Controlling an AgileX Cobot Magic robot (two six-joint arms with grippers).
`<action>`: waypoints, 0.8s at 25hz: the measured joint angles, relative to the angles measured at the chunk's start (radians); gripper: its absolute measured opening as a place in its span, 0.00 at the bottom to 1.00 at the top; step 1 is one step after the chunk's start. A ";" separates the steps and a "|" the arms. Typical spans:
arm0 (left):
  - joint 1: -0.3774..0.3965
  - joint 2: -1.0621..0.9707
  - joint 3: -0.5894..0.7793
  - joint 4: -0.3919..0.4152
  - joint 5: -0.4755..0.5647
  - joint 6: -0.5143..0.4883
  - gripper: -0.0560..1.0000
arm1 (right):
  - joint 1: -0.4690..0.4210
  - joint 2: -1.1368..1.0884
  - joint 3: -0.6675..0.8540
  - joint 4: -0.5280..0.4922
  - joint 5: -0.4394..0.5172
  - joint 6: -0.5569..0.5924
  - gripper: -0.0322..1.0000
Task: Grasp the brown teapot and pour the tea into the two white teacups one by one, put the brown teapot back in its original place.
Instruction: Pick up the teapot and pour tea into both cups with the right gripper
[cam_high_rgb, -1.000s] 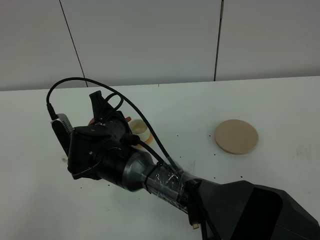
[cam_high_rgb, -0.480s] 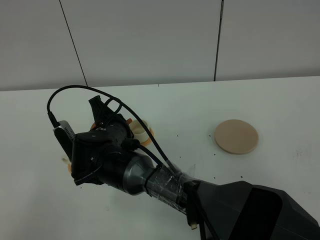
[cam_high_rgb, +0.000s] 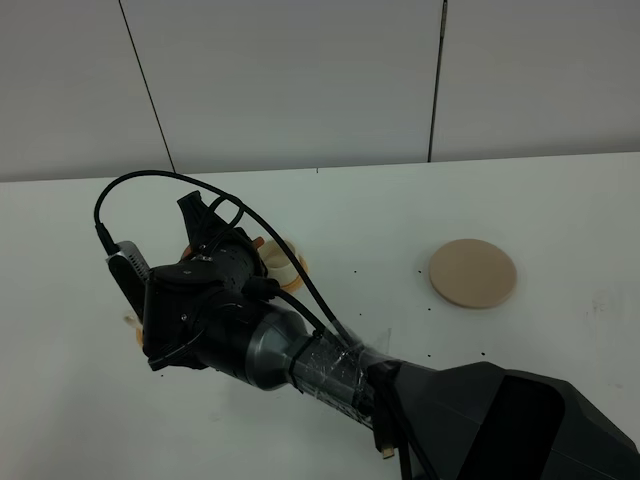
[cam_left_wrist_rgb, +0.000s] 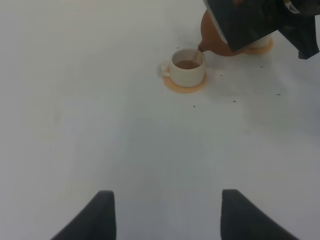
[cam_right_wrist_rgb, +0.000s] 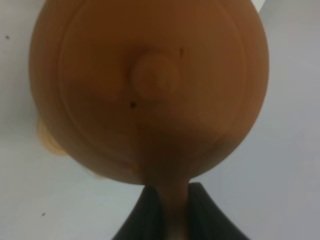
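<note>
The right tool (cam_right_wrist_rgb: 170, 212) is clamped fully closed on the straight handle of the brown teapot (cam_right_wrist_rgb: 100, 75). The teapot hangs tilted left of the centre of the surface (cam_high_rgb: 560, 200), with its spout at the rim of one white teacup (cam_left_wrist_rgb: 188, 70). That cup stands on its orange saucer (cam_left_wrist_rgb: 185, 89) and holds tea (cam_left_wrist_rgb: 186, 64), so the first pour appears to be in hand. The second teacup (cam_high_rgb: 283, 260) stands just beside it, nearer the surface's centre and partly masked by the arm; its fill cannot be judged. The left tool (cam_left_wrist_rgb: 167, 215) hangs wide open, holding nothing, well apart from the cups. The beige coaster (cam_high_rgb: 473, 273) lies bare toward the right edge. Risks noted:

- The cup looks well filled, so more tilt could overflow it onto the saucer.
- The spout sits close to the rim, so a sideways swing toward the second teacup could knock the first.
- The lid (cam_right_wrist_rgb: 156, 74) is unrestrained and may slip at a steeper tilt.
</note>
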 joint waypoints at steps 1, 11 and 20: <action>0.000 0.000 0.000 0.000 0.000 0.000 0.56 | 0.000 -0.001 0.000 0.000 0.000 0.000 0.12; 0.000 0.000 0.000 0.000 0.000 0.001 0.56 | 0.001 -0.006 0.000 -0.007 0.000 0.000 0.12; 0.000 0.000 0.000 0.000 0.000 0.000 0.56 | 0.007 -0.006 0.000 -0.008 -0.011 0.000 0.12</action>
